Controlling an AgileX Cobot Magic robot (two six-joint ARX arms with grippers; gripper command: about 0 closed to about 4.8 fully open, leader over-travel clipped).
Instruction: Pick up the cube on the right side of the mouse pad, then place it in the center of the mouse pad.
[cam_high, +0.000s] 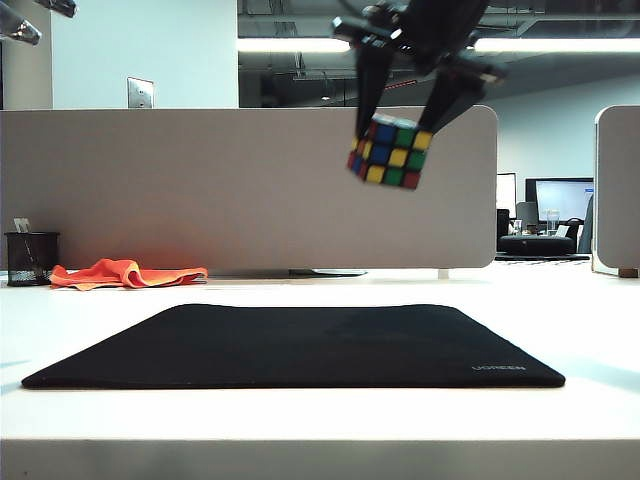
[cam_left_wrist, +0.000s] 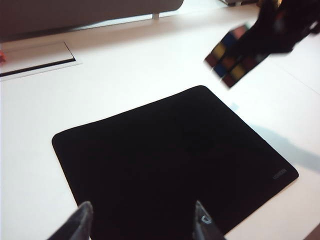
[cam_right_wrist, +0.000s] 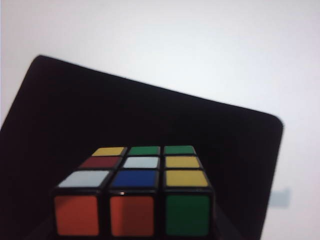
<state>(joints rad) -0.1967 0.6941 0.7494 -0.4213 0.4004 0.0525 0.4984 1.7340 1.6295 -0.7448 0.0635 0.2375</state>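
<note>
The cube (cam_high: 390, 151) is up in the air, clamped between the two fingers of my right pincer (cam_high: 402, 118), tilted a little, blue, yellow, green and red stickers facing the room camera. From that camera it hangs high at about one o'clock above the mouse pad (cam_high: 300, 348), in front of the grey partition (cam_high: 200, 190), well clear of the table (cam_high: 560, 310).

From my right wrist I look down over the cube (cam_right_wrist: 137, 192) with the mouse pad (cam_right_wrist: 125, 115) spread dark beneath it; my own fingers do not show there.

My left pincer (cam_left_wrist: 142, 222) hangs over the near edge of the mouse pad (cam_left_wrist: 165, 160), fingers spread wide apart, nothing between them. From that wrist the cube (cam_left_wrist: 231, 57) is a blur in the dark right pincer (cam_left_wrist: 267, 32), out past the pad's far corner.

Off at nine o'clock from the pad in the room view, an orange cloth (cam_high: 125, 273) lies crumpled by the partition, and a black mesh cup (cam_high: 31, 258) stands just beyond it.
</note>
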